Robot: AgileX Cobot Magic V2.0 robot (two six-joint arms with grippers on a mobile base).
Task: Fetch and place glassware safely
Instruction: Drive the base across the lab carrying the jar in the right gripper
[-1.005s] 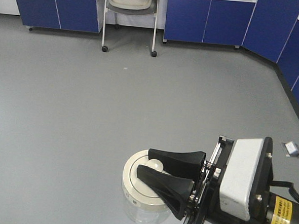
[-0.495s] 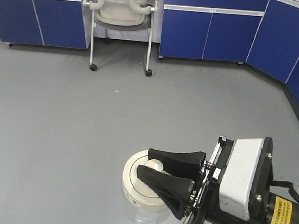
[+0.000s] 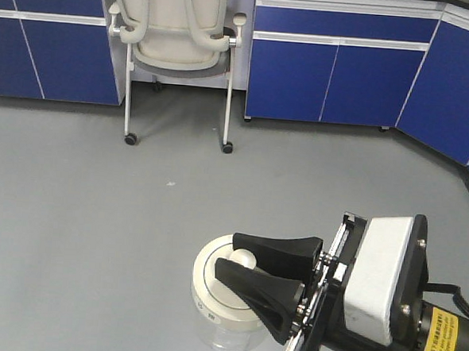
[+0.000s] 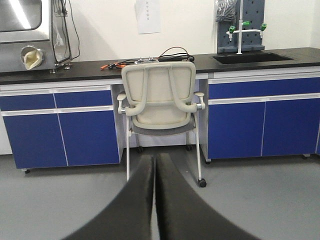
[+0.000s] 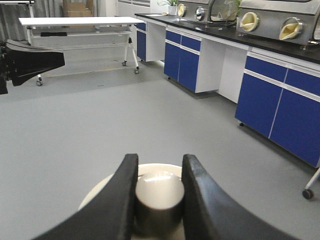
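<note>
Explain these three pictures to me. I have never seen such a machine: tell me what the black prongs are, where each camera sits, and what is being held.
This is a wheeled robot with two arms. The black prongs are the fingers of its grippers. The front view looks ahead from the robot's body. In it the right gripper pinches the knob atop a clear glass jar, held above the grey floor. The right wrist view comes from a camera on that same arm, looking along the two fingers closed on the knob. The left wrist view comes from the other arm. There the left gripper is shut and empty, pointing at a chair in front of blue cabinets.
</note>
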